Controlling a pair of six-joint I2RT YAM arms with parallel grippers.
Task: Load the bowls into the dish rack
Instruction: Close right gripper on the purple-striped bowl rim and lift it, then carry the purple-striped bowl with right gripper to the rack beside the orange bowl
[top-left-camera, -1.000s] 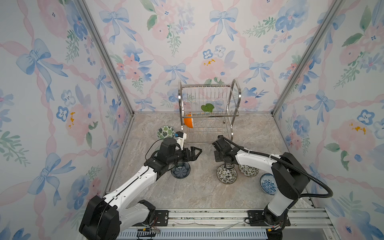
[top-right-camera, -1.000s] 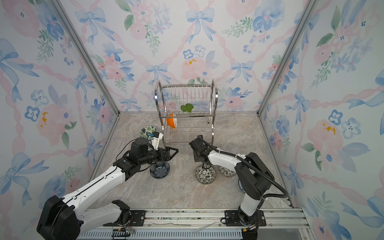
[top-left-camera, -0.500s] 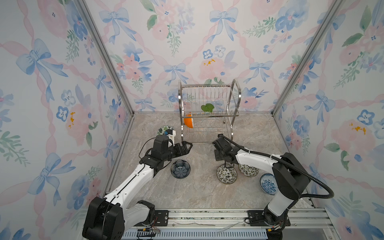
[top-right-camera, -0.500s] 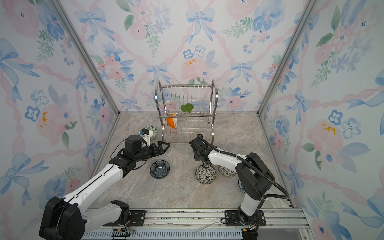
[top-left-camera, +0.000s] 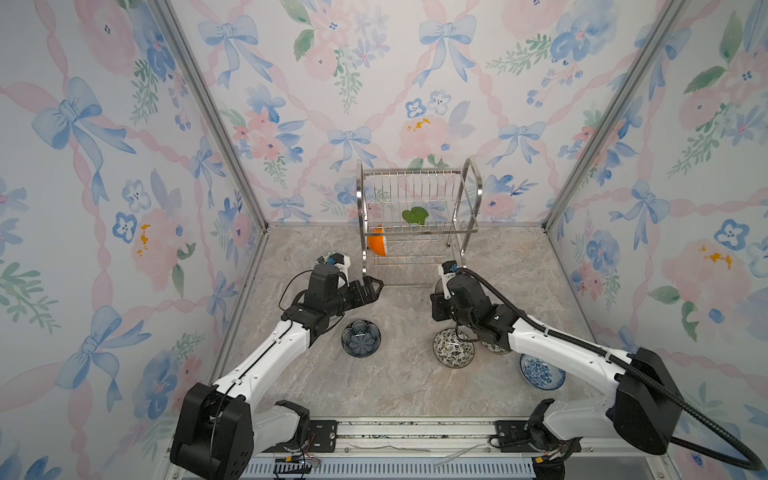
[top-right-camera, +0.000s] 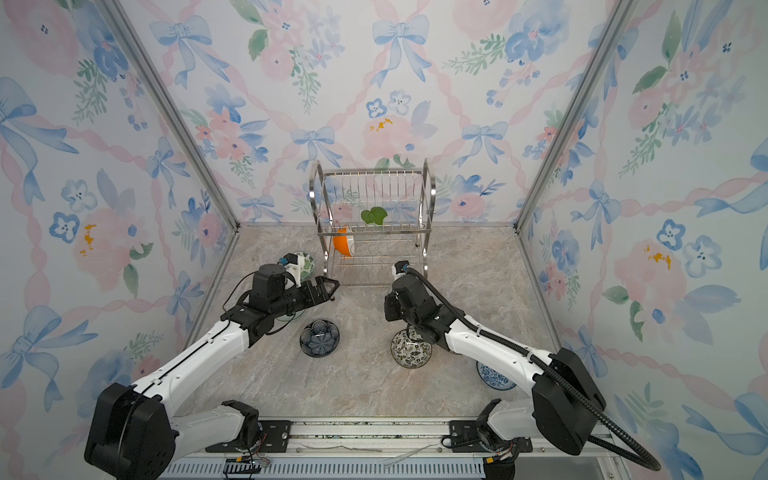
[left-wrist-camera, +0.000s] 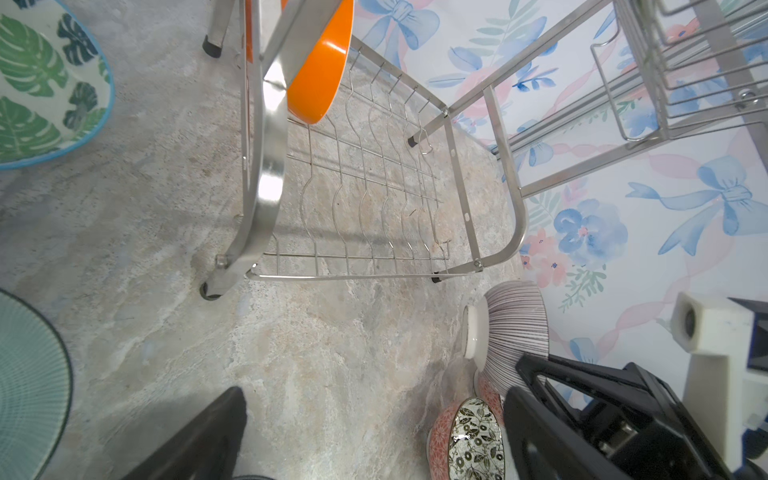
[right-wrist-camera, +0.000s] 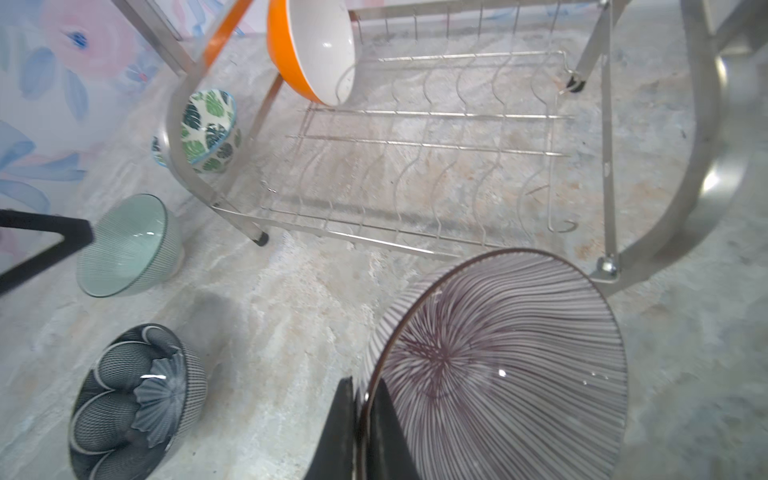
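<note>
The right claw (right-wrist-camera: 363, 386) is squeezed tight on the rim of a round white bowl with thin purple lines (right-wrist-camera: 498, 365). One black finger (right-wrist-camera: 340, 428) is outside the rim and the other is inside. This purple-lined bowl is tipped up on its side. It is just in front of the near right leg of the shiny steel wire dish rack (top-left-camera: 411, 171). The rack has two shelves and stands at the back of the grey stone counter (top-left-camera: 399, 386). From where I stand I can't quite tell if the bowl is up in the air or touching the counter.

The left claw (top-left-camera: 374, 289) is wide open with nothing in it. It hangs well above the counter by the rack's near left leg and points at the bottom shelf.

A round bowl, orange outside and white inside (top-left-camera: 377, 246), stands on its edge at the left end of the bottom shelf.

The other bowls all sit on the counter:
- A white bowl with green leaves (top-right-camera: 306, 262) sits just left of the rack, partly behind the left arm's camera.
- A pale green bowl with fine lines (right-wrist-camera: 129, 245) sits near it, under the left arm.
- A dark blue bowl with a flower shape inside (top-left-camera: 360, 338) sits nearer the front.
- On the right side, a black-and-white leaf bowl (top-left-camera: 454, 348) sits by the right arm.
- A second leaf bowl (top-left-camera: 491, 350) peeks out from under that arm, just beside the first.
- A blue-and-white flowery bowl (top-left-camera: 542, 372) sits farther right.
</note>
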